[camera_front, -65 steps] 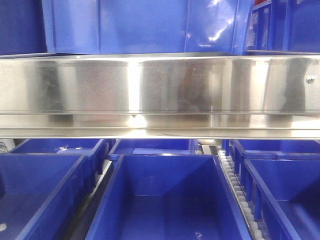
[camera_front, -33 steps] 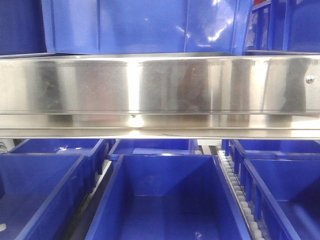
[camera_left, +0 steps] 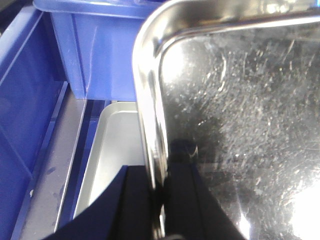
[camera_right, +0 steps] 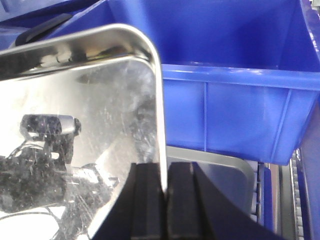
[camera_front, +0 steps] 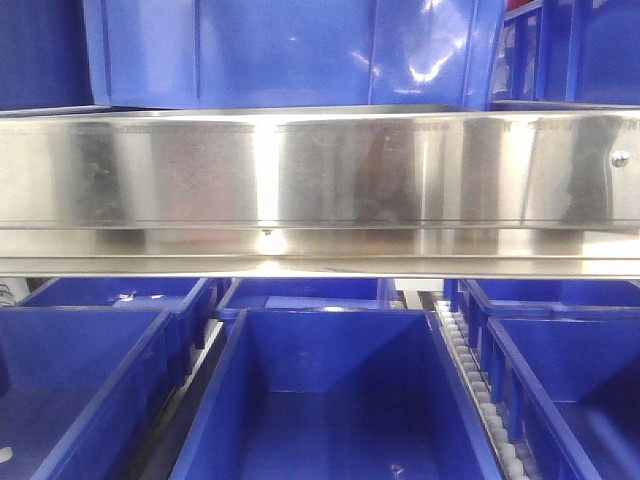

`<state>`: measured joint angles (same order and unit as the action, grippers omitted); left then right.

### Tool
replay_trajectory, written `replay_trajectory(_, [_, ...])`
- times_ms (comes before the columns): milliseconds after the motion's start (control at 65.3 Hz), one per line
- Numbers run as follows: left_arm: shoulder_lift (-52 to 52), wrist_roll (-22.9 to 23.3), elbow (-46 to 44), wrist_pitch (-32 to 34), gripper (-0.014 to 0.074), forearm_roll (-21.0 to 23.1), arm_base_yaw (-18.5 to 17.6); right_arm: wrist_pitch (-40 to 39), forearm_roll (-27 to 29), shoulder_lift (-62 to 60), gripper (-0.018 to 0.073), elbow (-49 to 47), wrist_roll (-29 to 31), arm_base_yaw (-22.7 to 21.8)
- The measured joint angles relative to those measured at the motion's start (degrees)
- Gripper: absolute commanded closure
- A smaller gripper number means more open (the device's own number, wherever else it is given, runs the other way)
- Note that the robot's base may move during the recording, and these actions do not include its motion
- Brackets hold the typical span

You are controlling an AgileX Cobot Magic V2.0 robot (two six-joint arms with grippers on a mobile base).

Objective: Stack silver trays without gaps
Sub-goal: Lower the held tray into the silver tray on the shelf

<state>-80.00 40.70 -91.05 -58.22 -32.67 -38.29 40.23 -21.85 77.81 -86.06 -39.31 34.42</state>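
Observation:
A shiny, scratched silver tray point(camera_left: 240, 110) fills the right of the left wrist view. My left gripper point(camera_left: 159, 172) is shut on its left rim, one finger on each side. In the right wrist view the same kind of tray point(camera_right: 90, 100) fills the left, and my right gripper point(camera_right: 164, 167) is shut on its right rim. Lower down, a second silver tray point(camera_left: 117, 145) lies flat, partly covered by the held one; its corner point(camera_right: 220, 175) also shows past the right fingers. The front view shows no tray and no gripper.
A long polished steel shelf rail point(camera_front: 320, 180) crosses the front view, with deep blue bins point(camera_front: 330, 400) below and above it. A roller track point(camera_front: 480, 400) runs between bins. Blue bins point(camera_left: 100, 55) point(camera_right: 240, 115) stand just beyond the trays.

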Motion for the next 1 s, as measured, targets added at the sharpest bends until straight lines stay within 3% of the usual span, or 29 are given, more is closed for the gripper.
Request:
replay_trajectory(337, [-3.43,-0.11,0.00,-0.78,0.0612,-1.08,0.24,4.66,0.00,4.65,0.0634,0.00,-0.08,-0.24])
replay_trajectory(475, [-6.88,-0.37,0.00,-0.02,0.0612,-0.86,2.11,6.13,0.44,8.44,0.0634,0.00,-0.53,-0.99])
replay_trajectory(597, [-9.74,-0.98,0.00,1.40,0.0612,4.13,6.14,6.13,3.40,11.58,0.0634,0.00,-0.74,-2.32])
replay_trajectory(781, [-14.02,-5.82,0.20,4.97,0.0612,12.89,11.25,5.24,6.05,15.18,0.0634,0.00,-0.74,-3.95])
replay_trajectory(996, [-17.52,-7.71,0.31,5.92,0.0612,16.21,12.76,5.22,6.14,18.73,0.0634,0.00,-0.74,-4.60])
